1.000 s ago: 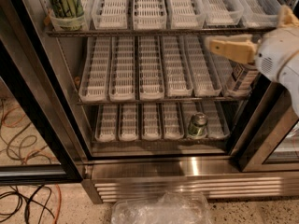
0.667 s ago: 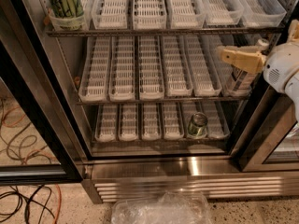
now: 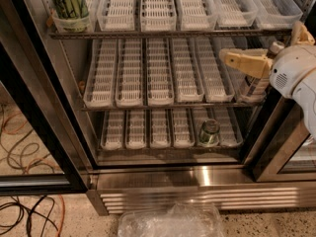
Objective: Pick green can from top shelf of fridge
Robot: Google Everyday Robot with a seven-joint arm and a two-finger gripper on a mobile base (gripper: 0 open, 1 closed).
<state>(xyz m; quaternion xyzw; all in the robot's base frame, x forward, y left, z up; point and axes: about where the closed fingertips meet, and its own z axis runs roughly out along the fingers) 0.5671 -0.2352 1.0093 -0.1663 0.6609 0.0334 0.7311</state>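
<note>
Green can (image 3: 70, 3): tall, slim, dark green with pale stalk-like print, top cut off by the frame; stands upright in the leftmost clear lane tray of the top shelf (image 3: 168, 33) of the fridge (image 3: 207, 177). Gripper (image 3: 247, 62): cream-coloured, at the right by the middle rack, well apart from the can; its fingers are spread wide. Squat green can (image 3: 209, 133): bottom rack.

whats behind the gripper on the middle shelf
The gripper, at the right by the middle shelf, partly covers a bottle standing at that rack's right end. Only its cap and lower body show; its middle is hidden.
</note>
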